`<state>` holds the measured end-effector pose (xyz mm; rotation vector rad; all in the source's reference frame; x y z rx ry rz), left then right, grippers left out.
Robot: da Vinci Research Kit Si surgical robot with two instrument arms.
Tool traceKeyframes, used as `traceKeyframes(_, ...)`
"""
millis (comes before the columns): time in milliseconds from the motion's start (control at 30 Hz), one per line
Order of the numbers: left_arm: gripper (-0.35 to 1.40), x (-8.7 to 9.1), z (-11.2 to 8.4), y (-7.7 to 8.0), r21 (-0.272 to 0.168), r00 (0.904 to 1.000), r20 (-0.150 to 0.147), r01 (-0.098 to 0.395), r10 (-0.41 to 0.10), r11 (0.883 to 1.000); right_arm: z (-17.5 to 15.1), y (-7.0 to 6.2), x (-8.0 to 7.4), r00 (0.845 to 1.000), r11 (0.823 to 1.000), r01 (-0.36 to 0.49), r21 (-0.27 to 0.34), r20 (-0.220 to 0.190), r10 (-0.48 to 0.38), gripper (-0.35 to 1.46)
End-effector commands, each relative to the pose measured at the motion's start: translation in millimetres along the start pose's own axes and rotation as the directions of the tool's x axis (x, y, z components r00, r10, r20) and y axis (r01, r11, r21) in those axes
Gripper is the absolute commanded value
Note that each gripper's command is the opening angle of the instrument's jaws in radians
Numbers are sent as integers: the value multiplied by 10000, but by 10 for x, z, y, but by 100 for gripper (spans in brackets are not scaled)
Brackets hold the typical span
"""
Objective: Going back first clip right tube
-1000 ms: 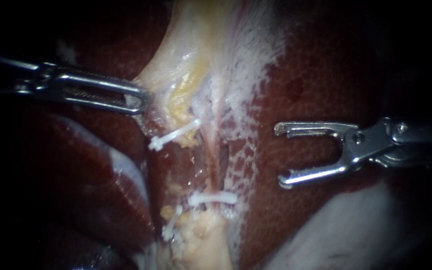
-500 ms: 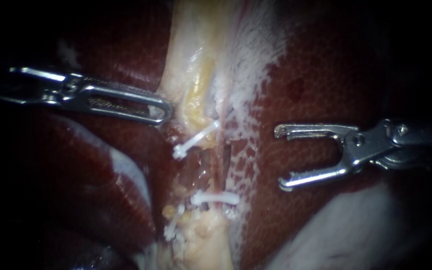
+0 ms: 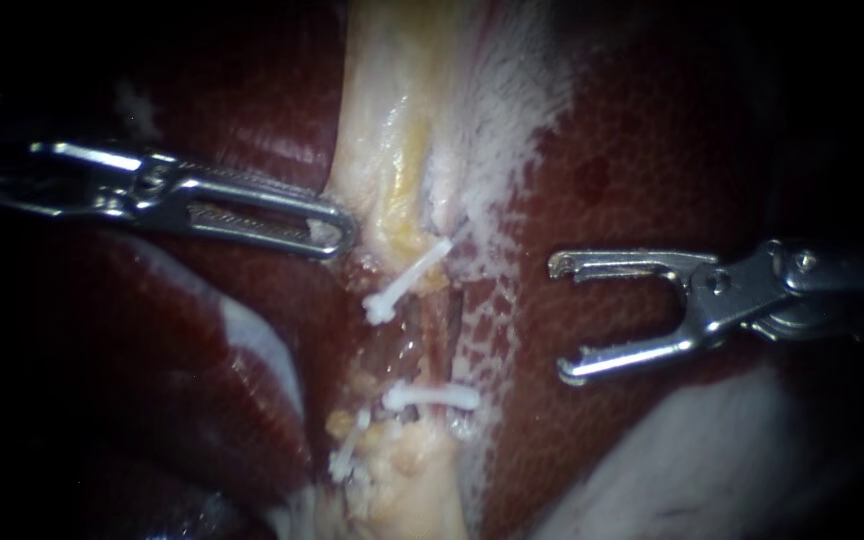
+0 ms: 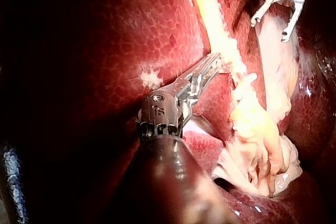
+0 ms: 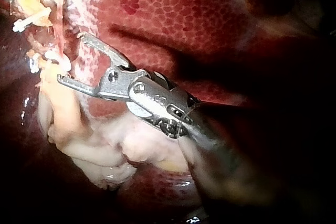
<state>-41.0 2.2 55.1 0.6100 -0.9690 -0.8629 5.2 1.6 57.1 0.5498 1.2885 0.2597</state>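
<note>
Pale yellow tissue (image 3: 392,150) runs down between lobes of the liver (image 3: 652,150). My left instrument (image 3: 337,232) has its jaws shut on the left edge of that tissue, just above a slanted white clip (image 3: 407,280). A level white clip (image 3: 430,398) crosses the reddish tube (image 3: 439,330) lower down. A third clip (image 3: 347,455) lies to its lower left. My right instrument (image 3: 562,315) hangs over the liver to the right of the tube, jaws wide open and holding nothing. The right wrist view shows those open jaws (image 5: 71,57) beside the clips.
Dark red liver lobes (image 3: 202,370) bulge at the left. A whitish membrane (image 3: 712,460) covers the lower right. In the left wrist view my left instrument (image 4: 216,62) meets the yellow strand, with the other instrument (image 4: 270,30) beyond it.
My left instrument has moved to the right, dragging the pale tissue and the slanted clip with it. The right instrument has stayed where it was, jaws open.
</note>
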Motion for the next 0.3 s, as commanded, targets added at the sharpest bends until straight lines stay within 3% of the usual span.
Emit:
traceKeyframes(33,-35,0,0,0,0,10000,-1,-1,1,10000,0,0,0,10000,10000,-1,3,0,1,60)
traceKeyframes(300,-35,0,0,0,0,10000,-2,58,-58,10000,0,0,0,10000,10000,-1,3,0,1,60)
